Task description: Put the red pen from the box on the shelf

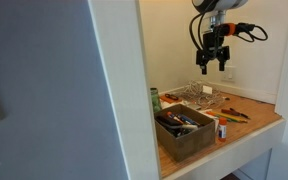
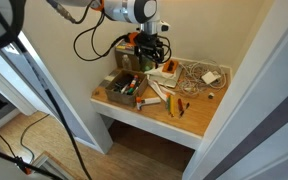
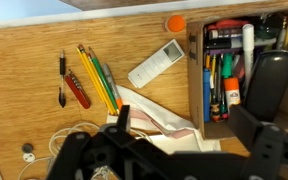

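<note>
Overhead, the end effector [image 1: 215,66] hangs open and empty over one shelf [image 1: 256,120] bearing one box [image 1: 191,141].

Tan wooden shelf [image 3: 24,110] carries: dark brown box [image 3: 201,80] at one end, white remote [image 3: 156,64], coloured pencils [image 3: 102,78], small red tool [image 3: 76,88], orange round object [image 3: 175,23].

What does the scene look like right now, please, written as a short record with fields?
gripper: open, empty, hovering above the shelf, touching nothing
box: open-top, standing on the shelf, packed with pens and markers
red pen: cannot be singled out among the box contents
shelf: tan wooden board between white walls
loose on shelf: coloured pencils, white remote-like item, tangled white cables
task status: nothing lifted from the box yet
</note>
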Robot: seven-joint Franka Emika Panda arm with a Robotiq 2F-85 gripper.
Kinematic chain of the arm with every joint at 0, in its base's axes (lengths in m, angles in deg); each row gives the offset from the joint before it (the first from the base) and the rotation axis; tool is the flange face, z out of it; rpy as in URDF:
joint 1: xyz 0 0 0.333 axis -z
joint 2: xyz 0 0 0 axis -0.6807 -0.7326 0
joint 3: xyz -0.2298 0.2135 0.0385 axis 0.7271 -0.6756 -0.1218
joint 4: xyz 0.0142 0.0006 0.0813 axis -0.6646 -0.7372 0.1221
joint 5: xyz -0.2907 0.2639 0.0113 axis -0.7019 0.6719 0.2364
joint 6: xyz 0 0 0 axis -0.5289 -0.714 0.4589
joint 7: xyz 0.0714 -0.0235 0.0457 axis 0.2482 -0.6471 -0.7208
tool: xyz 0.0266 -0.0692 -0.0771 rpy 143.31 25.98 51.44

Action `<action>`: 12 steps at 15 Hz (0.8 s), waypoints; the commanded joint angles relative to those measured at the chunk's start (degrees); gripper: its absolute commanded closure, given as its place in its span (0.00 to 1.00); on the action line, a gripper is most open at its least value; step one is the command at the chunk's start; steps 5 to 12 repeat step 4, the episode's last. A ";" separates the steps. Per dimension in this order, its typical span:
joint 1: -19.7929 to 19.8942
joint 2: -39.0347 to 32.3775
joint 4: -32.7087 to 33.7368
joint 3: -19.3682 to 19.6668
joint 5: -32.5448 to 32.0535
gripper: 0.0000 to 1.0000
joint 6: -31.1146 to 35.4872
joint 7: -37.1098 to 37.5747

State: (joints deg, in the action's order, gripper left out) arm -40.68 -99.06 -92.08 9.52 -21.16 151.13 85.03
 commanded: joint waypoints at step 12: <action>0.21 -0.27 0.16 -0.22 -0.06 0.00 -0.14 0.03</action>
